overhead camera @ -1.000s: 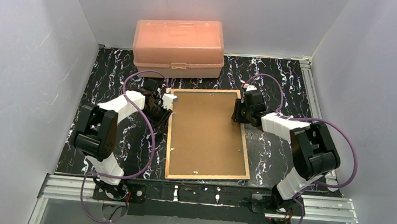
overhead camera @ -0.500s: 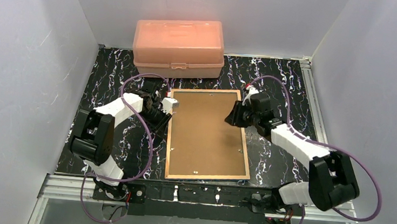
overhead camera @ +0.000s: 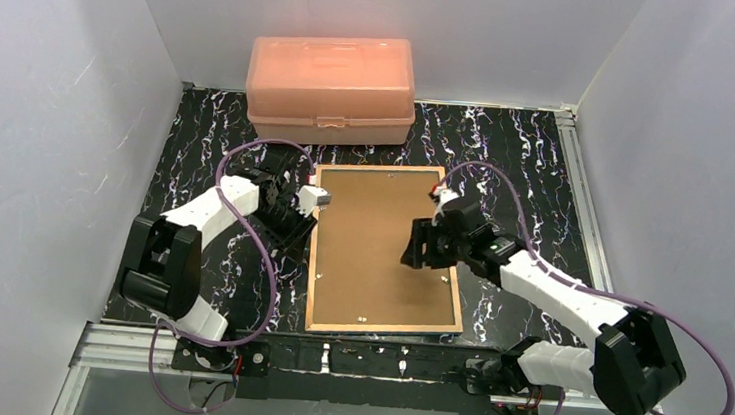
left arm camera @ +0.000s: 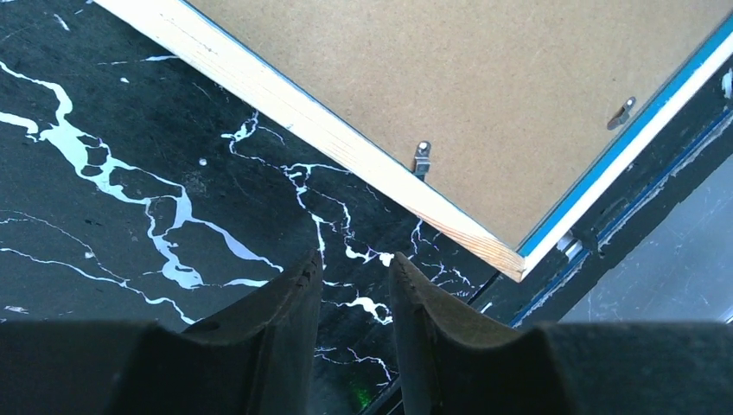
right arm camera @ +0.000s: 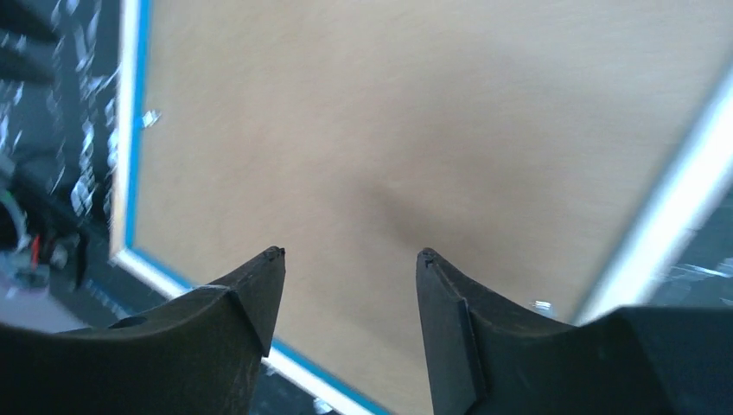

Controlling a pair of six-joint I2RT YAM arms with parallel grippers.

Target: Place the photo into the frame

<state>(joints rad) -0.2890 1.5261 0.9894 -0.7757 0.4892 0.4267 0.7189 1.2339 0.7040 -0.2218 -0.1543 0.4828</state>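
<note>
The right pincer hangs spread over the right part of the board and pinches nothing. Its tips do not touch the board. The left pincer is parted by a narrow gap, also empty, over bare table just beside the frame's left edge.

**Location of the task items**
- Photo: not visible in any view. It may lie under the board, but this cannot be confirmed.
- Frame: lies face down in the middle of the table, wood-coloured back edge up, with a thin blue line of the front rim showing along its sides. The brown board sits inside it and fills the opening.

**Progress (judgement)**
- The board is seated, so the loading step is probably done.
- Probably left: turn the metal tabs on the board outward to the frame to lock it. Whether any tab is already turned cannot be told.

**Count**
- Photo: none visible.
- Frame: one.
- Board: one.
- Tabs: two in the left wrist view.
- Peach box: one, closed, at the far edge of the table, apart from the frame.
- Arms: two.
</note>
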